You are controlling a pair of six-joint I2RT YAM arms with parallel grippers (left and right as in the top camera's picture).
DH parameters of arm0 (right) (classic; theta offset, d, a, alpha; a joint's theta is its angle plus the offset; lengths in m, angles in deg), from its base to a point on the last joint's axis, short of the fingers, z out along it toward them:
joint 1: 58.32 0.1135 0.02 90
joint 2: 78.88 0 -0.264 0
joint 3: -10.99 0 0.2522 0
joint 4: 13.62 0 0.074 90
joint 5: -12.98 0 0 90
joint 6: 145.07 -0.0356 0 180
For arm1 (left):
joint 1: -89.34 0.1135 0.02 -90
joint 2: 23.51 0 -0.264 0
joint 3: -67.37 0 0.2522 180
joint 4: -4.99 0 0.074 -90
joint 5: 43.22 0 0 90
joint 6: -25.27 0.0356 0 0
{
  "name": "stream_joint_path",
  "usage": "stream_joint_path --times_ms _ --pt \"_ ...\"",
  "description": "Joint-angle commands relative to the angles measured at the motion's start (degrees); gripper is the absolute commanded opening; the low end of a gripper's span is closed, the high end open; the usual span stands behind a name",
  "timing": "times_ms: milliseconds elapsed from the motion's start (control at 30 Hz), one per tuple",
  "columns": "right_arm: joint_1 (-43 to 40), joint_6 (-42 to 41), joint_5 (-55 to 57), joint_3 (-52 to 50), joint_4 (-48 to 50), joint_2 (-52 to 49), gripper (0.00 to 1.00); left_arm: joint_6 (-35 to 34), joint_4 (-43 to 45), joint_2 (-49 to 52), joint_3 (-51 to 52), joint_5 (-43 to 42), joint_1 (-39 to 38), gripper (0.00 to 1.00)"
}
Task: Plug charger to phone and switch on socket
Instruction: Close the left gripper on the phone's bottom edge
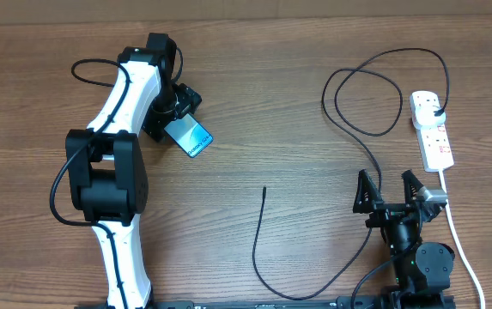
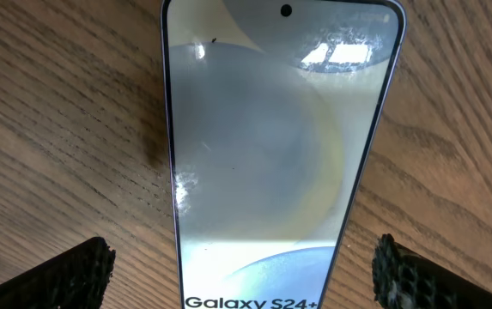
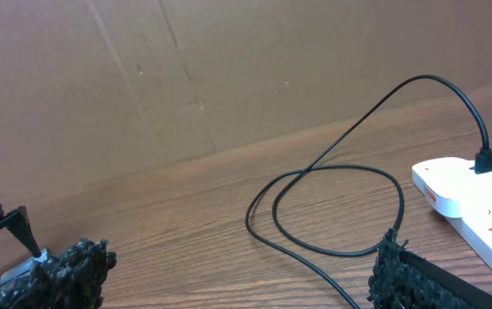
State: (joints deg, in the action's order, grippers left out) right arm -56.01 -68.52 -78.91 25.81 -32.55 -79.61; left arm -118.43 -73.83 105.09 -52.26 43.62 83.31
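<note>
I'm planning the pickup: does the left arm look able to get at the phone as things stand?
Probably yes. The phone lies on bare table with nothing on it, and the left arm's open fingers sit either side of it, so the way looks free.

Wood-grain table (image 1: 254, 103), brown cardboard-like wall (image 3: 228, 69) at far edge w/ faint creases, even indoor light
</note>
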Motion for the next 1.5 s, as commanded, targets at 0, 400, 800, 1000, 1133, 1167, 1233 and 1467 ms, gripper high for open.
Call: stream_joint_path --times_ms 0,400,800,1000,1133,1167,1233,1467 --pt "0.31 0.37 0.76 -0.59 0.35 0.57 1.0 -0.79 -0.13 1.75 -1.05 0.55 -0.33 1.0" --pt "0.31 0.39 0.76 -0.59 0.33 0.57 1.0 -0.74 0.79 2.36 -1.01 0.83 -0.83 1.0" --pt "0.31 0.37 0.76 -0.59 0.35 0.57 1.0 -0.79 1.05 2.36 -0.63 1.68 -0.87 1.0" --pt "0.31 0.37 0.74 -0.59 0.33 0.57 1.0 -1.29 1.81 2.43 -0.24 2.14 -1.64 1.0" --pt "0.31 0.37 0.76 -0.59 0.35 0.57 1.0 -1.86 2.34 2.84 -0.24 2.51 -2.05 1.0" --pt "0.31 0.37 0.76 -0.59 0.33 0.57 1.0 -1.88 2.34 2.95 -0.24 2.51 -2.05 1.0" --pt "0.31 0.37 0.74 -0.59 0.33 0.57 1.0 -1.86 2.32 3.3 -0.24 2.54 -2.05 1.0" --pt "0.31 0.37 0.76 -0.59 0.33 0.57 1.0 -1.84 2.08 4.39 -0.22 2.51 -2.05 1.0"
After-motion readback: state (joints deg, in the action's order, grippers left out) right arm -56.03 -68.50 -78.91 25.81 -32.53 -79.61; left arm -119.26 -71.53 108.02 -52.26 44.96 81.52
